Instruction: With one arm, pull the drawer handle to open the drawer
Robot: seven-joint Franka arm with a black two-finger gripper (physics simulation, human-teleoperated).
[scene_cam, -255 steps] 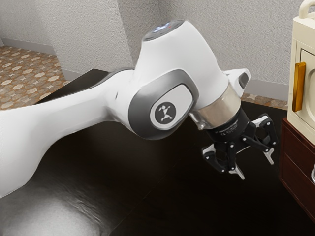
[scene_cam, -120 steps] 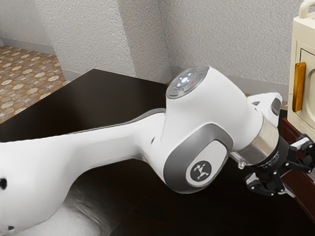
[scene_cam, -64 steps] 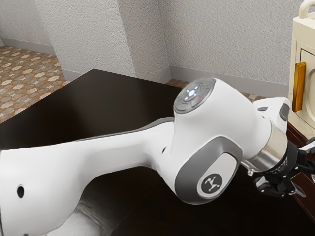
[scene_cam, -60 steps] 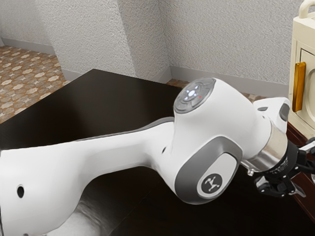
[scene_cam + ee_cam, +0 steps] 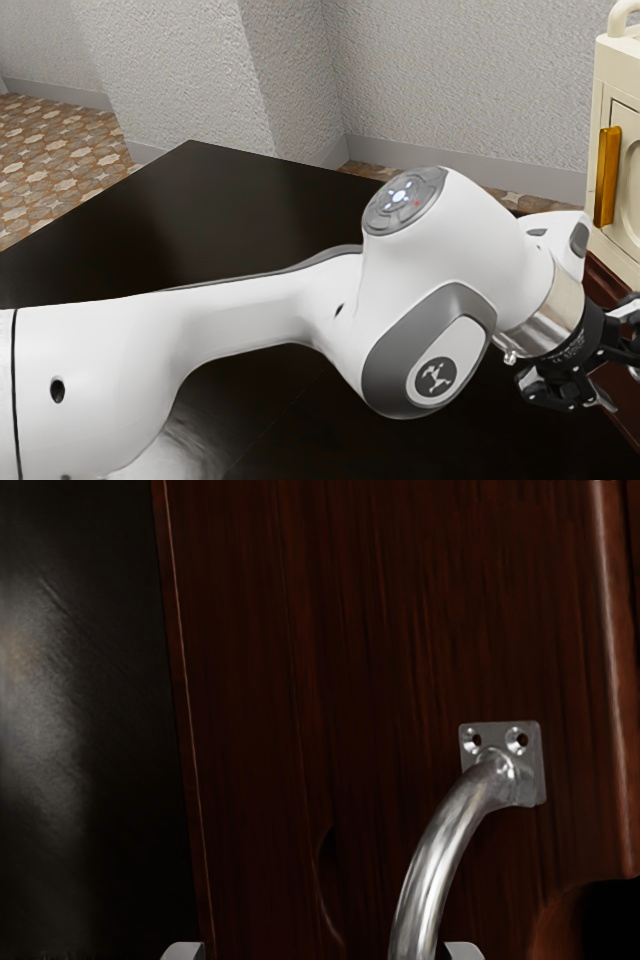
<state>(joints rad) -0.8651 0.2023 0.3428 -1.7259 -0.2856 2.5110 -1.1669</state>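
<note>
The gripper (image 5: 323, 952) is standing spread, and the curved metal handle (image 5: 430, 875) is running between its fingers, nearer one than the other. Beyond the handle, the brown drawer (image 5: 300, 660) is facing the gripper. It should be centring on the bar before squeezing, then drawing straight back without twisting.

A black table (image 5: 200, 215) bears a brown cabinet (image 5: 255, 680).
</note>
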